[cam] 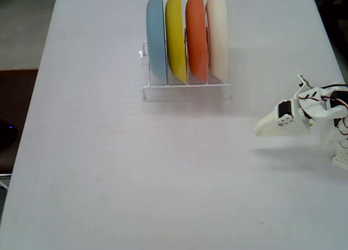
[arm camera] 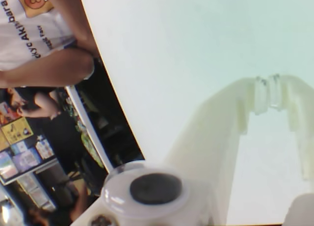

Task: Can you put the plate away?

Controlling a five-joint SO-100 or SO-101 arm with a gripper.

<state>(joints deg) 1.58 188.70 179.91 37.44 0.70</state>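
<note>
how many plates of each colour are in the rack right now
blue plate: 1
yellow plate: 1
orange plate: 1
cream-white plate: 1
total: 4 plates, all standing on edge in the white rack

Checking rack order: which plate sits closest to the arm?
The cream-white plate, rightmost in the rack in the fixed view, beside the orange plate.

White table (cam: 109,168) — dim, cluttered surroundings
</note>
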